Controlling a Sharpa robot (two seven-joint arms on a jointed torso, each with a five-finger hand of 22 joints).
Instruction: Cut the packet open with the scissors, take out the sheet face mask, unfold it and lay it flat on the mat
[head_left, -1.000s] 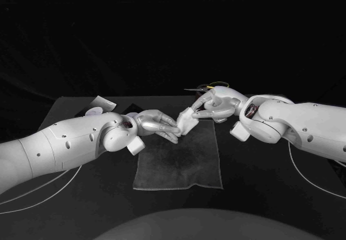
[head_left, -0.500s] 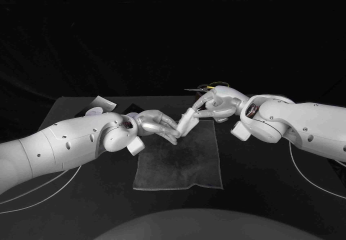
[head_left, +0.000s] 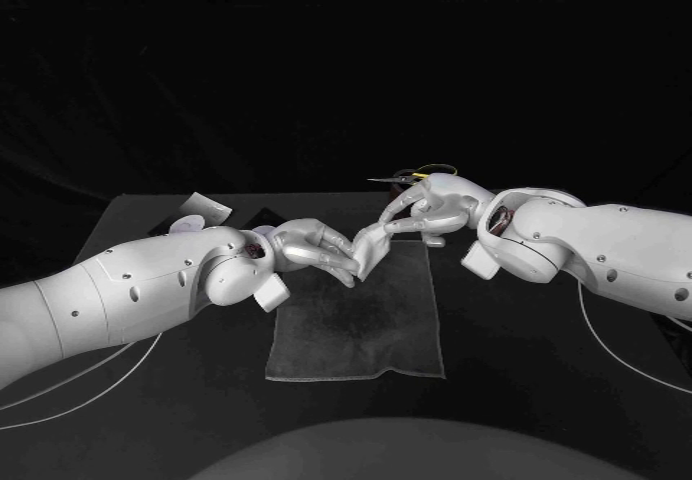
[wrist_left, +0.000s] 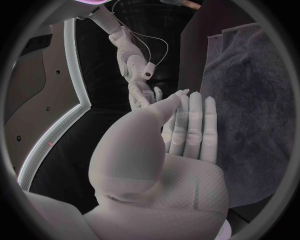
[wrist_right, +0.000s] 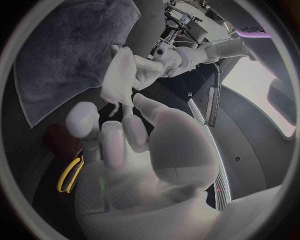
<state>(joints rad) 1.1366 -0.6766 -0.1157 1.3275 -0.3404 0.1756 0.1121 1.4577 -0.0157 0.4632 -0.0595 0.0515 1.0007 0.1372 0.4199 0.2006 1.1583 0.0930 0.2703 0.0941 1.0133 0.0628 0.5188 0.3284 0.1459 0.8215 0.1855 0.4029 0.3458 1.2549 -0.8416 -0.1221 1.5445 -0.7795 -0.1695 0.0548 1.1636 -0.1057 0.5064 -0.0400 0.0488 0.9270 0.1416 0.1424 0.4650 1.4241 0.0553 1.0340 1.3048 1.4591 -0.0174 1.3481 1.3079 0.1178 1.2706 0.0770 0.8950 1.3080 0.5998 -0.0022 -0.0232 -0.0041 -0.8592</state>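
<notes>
A folded white sheet face mask (head_left: 372, 243) hangs in the air above the far end of the grey mat (head_left: 356, 325). My left hand (head_left: 320, 250) pinches its lower end and my right hand (head_left: 430, 208) pinches its upper end, so it stretches between them. In the right wrist view the mask (wrist_right: 118, 76) sits just past my right hand's fingertips (wrist_right: 127, 111), with the left hand (wrist_right: 152, 66) on its far side and the mat (wrist_right: 62, 50) below. The scissors (head_left: 417, 173), with yellow handles (wrist_right: 69, 175), lie on a brown object behind my right hand.
The cut packet (head_left: 203, 207) lies at the table's far left, beside my left arm. The mat (wrist_left: 253, 110) lies lengthways in the middle of the black table, its near half bare. White cables trail from both arms.
My right hand has kept its end of the mask almost where it was. The mask still looks about as long between the two hands.
</notes>
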